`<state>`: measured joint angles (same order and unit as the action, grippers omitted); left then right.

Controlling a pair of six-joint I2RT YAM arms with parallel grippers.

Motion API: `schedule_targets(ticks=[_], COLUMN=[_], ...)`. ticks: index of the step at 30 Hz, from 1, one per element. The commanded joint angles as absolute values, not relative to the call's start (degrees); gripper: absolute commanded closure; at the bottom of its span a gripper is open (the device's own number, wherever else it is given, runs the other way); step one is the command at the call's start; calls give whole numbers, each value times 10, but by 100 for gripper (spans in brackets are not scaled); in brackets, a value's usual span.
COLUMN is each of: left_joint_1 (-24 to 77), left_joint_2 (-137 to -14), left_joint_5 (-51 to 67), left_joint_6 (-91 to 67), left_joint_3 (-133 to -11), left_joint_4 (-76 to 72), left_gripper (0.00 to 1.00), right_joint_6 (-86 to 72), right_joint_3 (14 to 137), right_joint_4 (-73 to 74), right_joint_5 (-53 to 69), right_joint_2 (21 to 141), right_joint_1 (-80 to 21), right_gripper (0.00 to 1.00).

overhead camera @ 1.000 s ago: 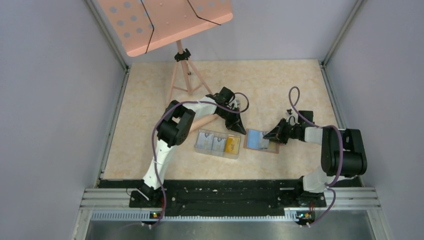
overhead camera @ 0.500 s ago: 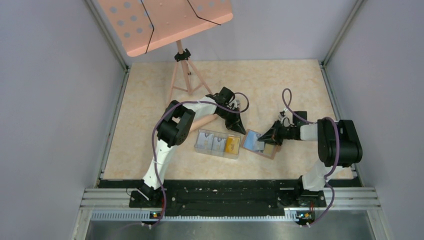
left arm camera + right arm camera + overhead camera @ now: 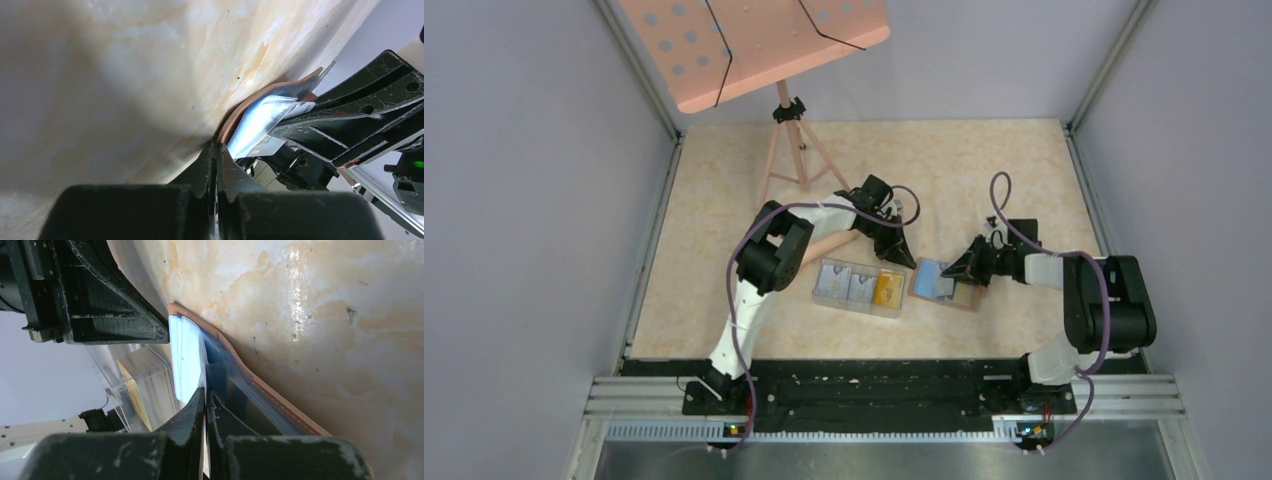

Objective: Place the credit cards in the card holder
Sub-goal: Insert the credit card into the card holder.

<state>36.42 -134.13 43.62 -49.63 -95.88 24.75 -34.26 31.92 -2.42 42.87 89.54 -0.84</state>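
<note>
The card holder is a brown wallet [image 3: 969,302] lying right of centre; its curved brown edge [image 3: 239,114] [image 3: 272,396] shows in both wrist views. A pale grey-blue credit card [image 3: 931,273] [image 3: 186,357] [image 3: 260,125] lies tilted against the wallet's inner face. My right gripper [image 3: 954,272] [image 3: 205,392] is shut on that card's thin edge, over the wallet. My left gripper [image 3: 909,262] [image 3: 216,145] is shut, its tip down at the wallet's left corner. More credit cards, two grey-blue [image 3: 845,285] and one yellow-orange [image 3: 887,288], stand in a clear tray [image 3: 856,308].
The clear tray [image 3: 145,385] sits just left of the wallet. A pink music stand [image 3: 754,40] on a tripod [image 3: 794,150] stands at the back left, one leg running under my left arm. Metal rails edge the table on both sides.
My right gripper has shifted slightly left with the card. The wallet slid left, turned for a moment, then swung back nearly square. The left arm has not moved.
</note>
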Motion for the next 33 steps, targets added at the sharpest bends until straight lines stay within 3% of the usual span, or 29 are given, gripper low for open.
schedule_targets(ticks=[1, 10, 14, 17, 24, 33], left_joint_1=[375, 367, 367, 367, 367, 370], left_joint_2=[-1318, -1305, -1297, -1294, -1296, -1300], left_joint_5=[402, 394, 387, 383, 382, 388], left_joint_6=[-504, -517, -518, -518, -523, -524], left_joint_3=[-942, -924, -922, -919, -916, -922], left_joint_4=[225, 209, 207, 205, 199, 194], left_gripper=[100, 100, 100, 100, 100, 100], right_joint_6=[-364, -352, -303, -261, -225, -182], right_joint_3=[335, 366, 383, 407, 464, 518], right_joint_4=[-88, -62, 44, 131, 237, 324], right_joint_5=[401, 418, 379, 337, 282, 221], right_joint_2=[913, 945, 912, 895, 900, 895], right_joint_1=[-13, -28, -31, -35, -44, -66], right_gripper=[100, 100, 73, 61, 45, 36])
